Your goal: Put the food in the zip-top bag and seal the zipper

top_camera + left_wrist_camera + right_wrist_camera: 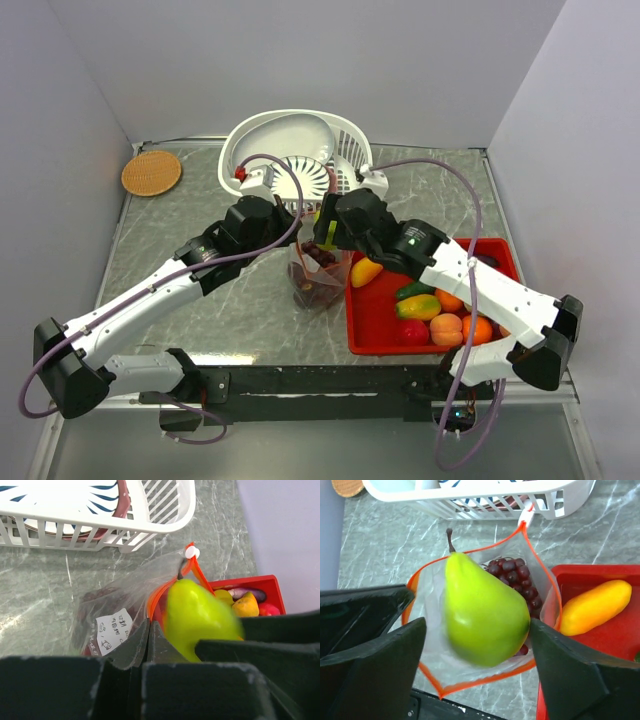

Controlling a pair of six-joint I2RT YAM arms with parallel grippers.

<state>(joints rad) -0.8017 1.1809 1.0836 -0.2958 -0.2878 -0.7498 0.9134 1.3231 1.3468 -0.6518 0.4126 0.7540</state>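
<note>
The surface (180, 300) carries a white basket (250, 140) beyond both end effectors and a red tray (375, 335) just right of the right end effector (477, 627), with more food (440, 320) left in it. The zip-top bag (435, 665) stands directly under that end effector, mouth gaping. The left end effector (148, 630) has its fingers pressed together, and they look pinched on the bag's rim.

The green pear (480, 615) hangs stem-up between the right fingers. These stand apart, with a gap showing on one side, so the pear seems free or nearly so. The grapes (512, 570) lie below it inside the bag.

To do this drop well, I would keep the pear centred inside the ring of the zipper (470, 686), since it nearly fills the opening. The left pinch should hold firm so the rim does not fold. The right fingers should open fully before lifting, or they may catch the plastic.
</note>
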